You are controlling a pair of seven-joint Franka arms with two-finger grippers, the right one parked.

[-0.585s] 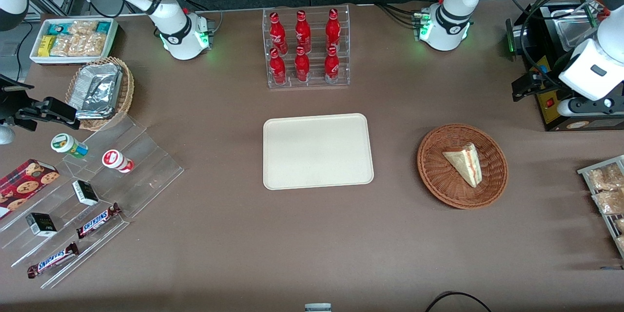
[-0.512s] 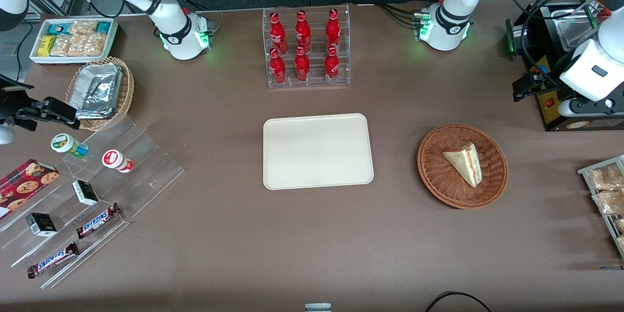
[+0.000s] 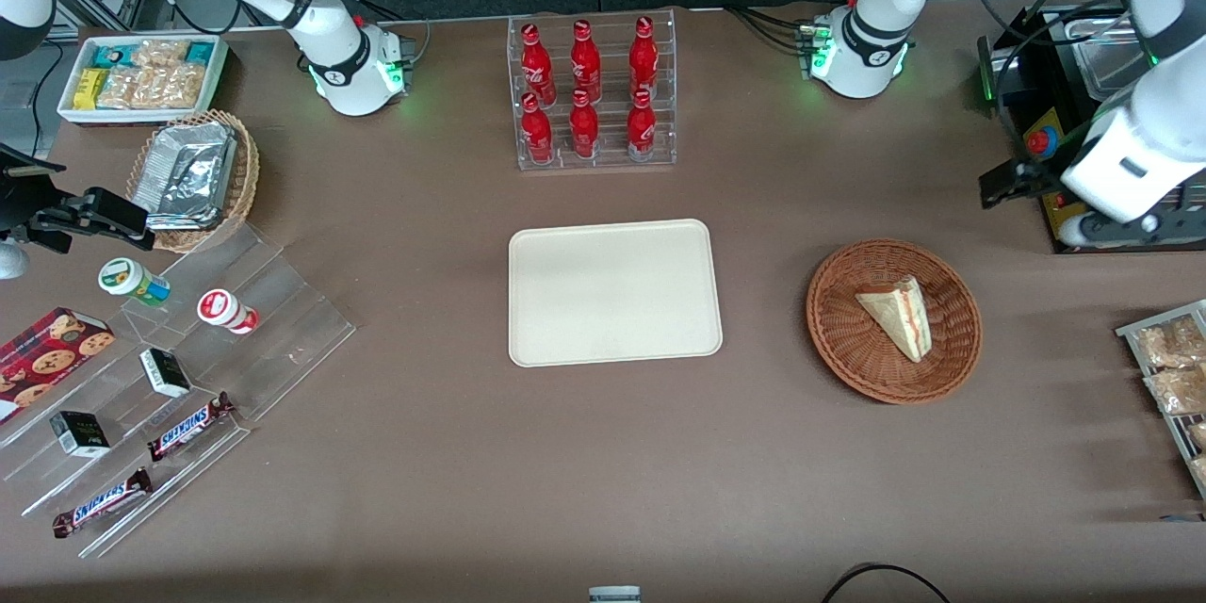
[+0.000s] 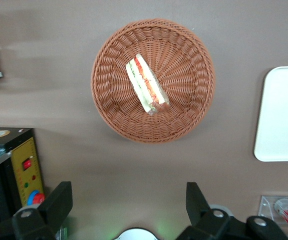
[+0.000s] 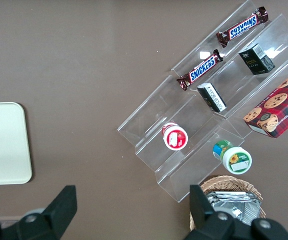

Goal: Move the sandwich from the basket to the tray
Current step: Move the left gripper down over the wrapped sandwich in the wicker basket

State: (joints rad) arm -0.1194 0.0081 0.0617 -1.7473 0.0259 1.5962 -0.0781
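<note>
Tray: cream, flat, low-rimmed, bare, set mid-table. Basket: reddish-brown wicker, shallow, well apart from the tray toward the working arm's end. Sandwich: a pale wedge was recorded lying in the basket, its red-orange filling stripe turned up along the cut edge; nothing touched it. It was judged light, soft and easily crushed, with slices liable to slide apart; hold was best taken across the two bread faces at the thick middle, with gentle pressure, rather than at the thin tip. Gripper: carried high, farther from the front camera than the basket, fingers spread wide with nothing between them.
</note>
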